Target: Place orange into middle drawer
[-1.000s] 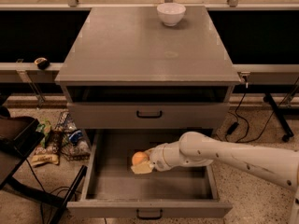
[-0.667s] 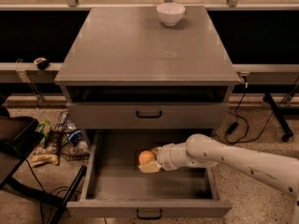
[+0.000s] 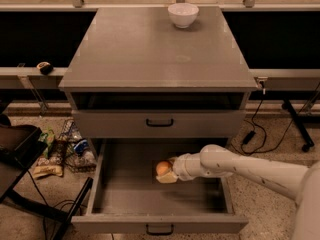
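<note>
Since a second ago the robot's pale two-finger hand has slid a little to the right, away from the left wall and toward the middle of the tray, carrying the small, round, smooth-skinned orange with it. The hand is clenched on the orange: the fruit sits at its tip, with one cream-coloured finger showing just beneath it.

Both are inside the open middle drawer, the wide, deep grey tray with a small black handle on its front, pulled out at the bottom of the grey metal cabinet. The orange lies roughly midway between the tray's side walls and nearer its back than its front. Whether it touches the tray floor cannot be told.

The smooth white arm comes in from the lower right and crosses over the tray's right wall. Directly above the tray is a closed grey drawer front with a like black handle, and above that a dark open slot.

A round white ceramic bowl stands upright near the back edge of the flat grey worktop, well apart from the hand. Crumpled snack packets lie on the speckled floor to the left of the cabinet.
</note>
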`<state>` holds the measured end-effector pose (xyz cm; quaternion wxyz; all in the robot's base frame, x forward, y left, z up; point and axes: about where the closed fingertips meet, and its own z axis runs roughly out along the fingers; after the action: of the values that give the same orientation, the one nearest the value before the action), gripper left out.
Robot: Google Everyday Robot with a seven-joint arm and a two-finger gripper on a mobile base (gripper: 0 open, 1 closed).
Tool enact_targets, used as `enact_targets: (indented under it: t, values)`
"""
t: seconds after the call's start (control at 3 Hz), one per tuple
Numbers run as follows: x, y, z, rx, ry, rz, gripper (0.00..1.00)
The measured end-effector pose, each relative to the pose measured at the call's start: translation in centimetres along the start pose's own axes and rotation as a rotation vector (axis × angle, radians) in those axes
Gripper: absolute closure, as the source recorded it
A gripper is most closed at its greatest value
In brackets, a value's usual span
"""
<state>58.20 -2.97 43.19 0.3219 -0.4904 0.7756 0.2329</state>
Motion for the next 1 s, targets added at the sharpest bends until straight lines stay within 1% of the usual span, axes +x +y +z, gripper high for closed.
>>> enact_targets:
  t: [0.33, 0.67, 1.0]
  values:
    - [2.1, -0.9, 1.8, 0.031, 0.075, 0.006, 1.00]
    - [3.9, -0.9, 3.5, 0.040, 0.124, 0.025, 1.00]
    - [5.4, -0.5, 5.2, 0.004, 0.090, 0.077, 1.00]
